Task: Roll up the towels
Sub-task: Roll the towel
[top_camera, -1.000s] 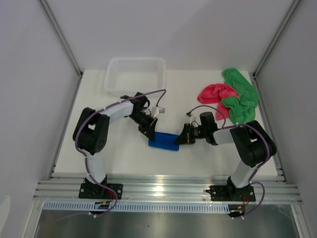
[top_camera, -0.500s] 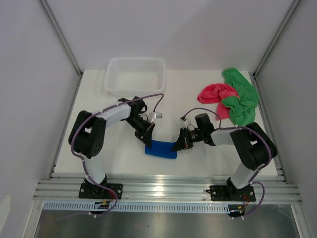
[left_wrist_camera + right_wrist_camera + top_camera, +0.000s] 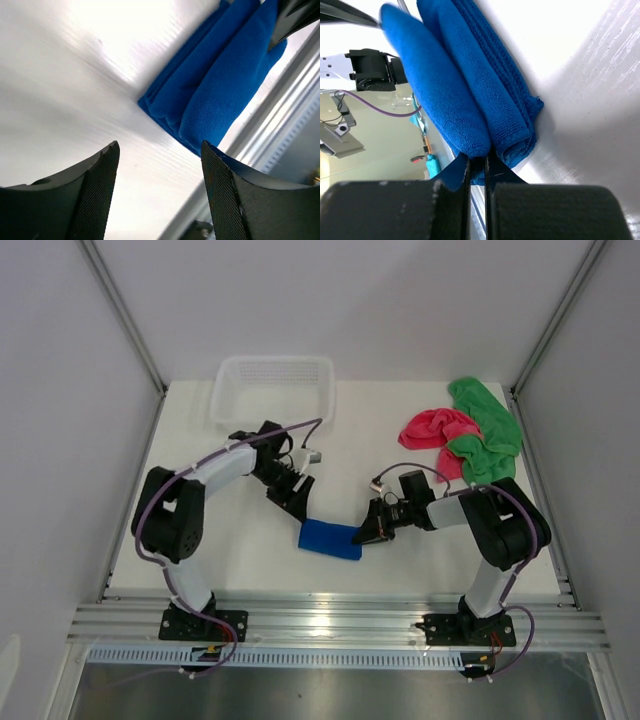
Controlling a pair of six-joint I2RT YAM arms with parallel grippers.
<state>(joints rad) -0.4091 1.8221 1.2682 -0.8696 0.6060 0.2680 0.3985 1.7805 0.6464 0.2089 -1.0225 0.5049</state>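
The blue towel (image 3: 330,539) lies folded and partly rolled near the table's front middle. My right gripper (image 3: 368,533) is shut on its right end; the right wrist view shows the jaws pinching a fold of the blue towel (image 3: 470,90) at the gripper (image 3: 477,162). My left gripper (image 3: 295,498) stands open just up-left of the towel, touching nothing. In the left wrist view the blue towel (image 3: 225,80) lies beyond the open gripper (image 3: 160,146). The pink-red towel (image 3: 435,428) and green towel (image 3: 487,435) lie crumpled together at the back right.
A white mesh basket (image 3: 272,361) stands at the back left of the table. The metal rail (image 3: 330,615) runs along the near edge, close in front of the blue towel.
My left gripper has opened, let go of the blue towel and drawn back up-left. The towel has shifted toward the front edge, with the right gripper still shut on it.
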